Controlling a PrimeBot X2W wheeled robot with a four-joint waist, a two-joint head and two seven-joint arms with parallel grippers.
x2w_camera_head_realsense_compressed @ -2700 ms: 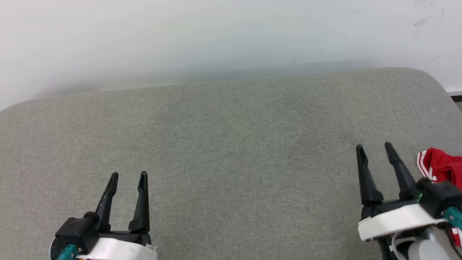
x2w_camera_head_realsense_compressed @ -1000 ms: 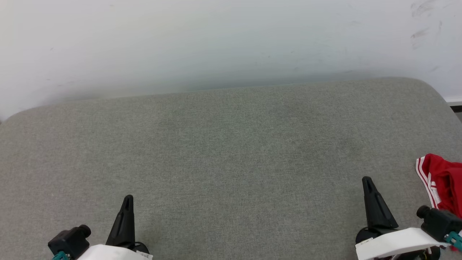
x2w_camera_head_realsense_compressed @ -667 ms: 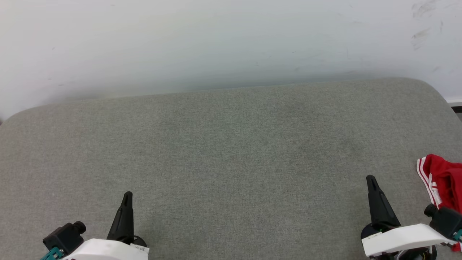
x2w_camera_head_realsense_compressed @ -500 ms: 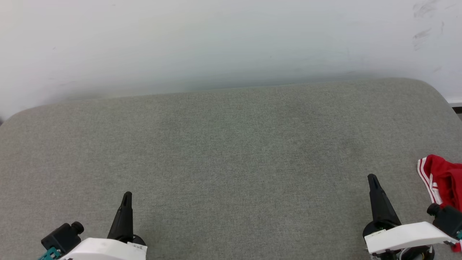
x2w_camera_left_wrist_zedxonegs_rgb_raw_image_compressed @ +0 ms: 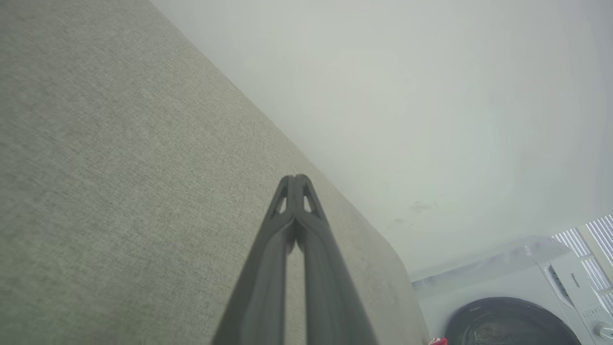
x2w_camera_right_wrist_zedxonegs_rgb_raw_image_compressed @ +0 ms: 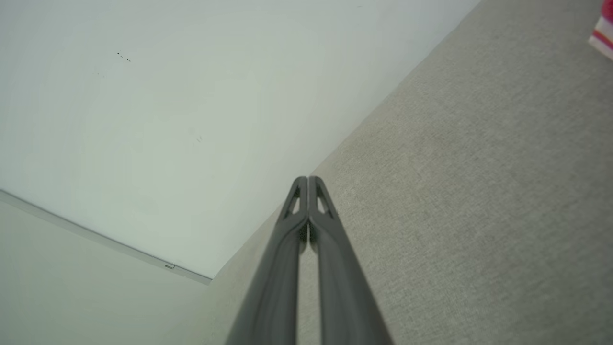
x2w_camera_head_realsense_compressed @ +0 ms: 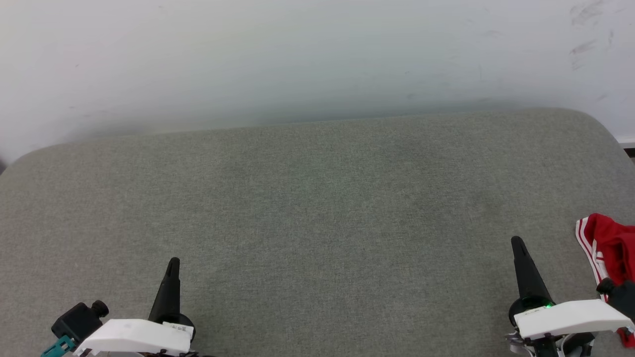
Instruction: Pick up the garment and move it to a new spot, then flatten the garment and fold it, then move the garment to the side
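Grey cushion [x2w_camera_head_realsense_compressed: 317,208] open to wall [x2w_camera_head_realsense_compressed: 297,59], garment [x2w_camera_head_realsense_compressed: 612,248] at right edge, left hand [x2w_camera_head_realsense_compressed: 172,261] and right hand [x2w_camera_head_realsense_compressed: 517,241] each pressed together

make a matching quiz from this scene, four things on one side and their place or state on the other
1 red garment
2 left gripper
3 washing machine
4 grey cushion

A shut, lower left of the head view
B bunched at the head view's right edge
C wide, against the white wall
D bottom right corner of the left wrist view

Pairs: 1-B, 2-A, 3-D, 4-C
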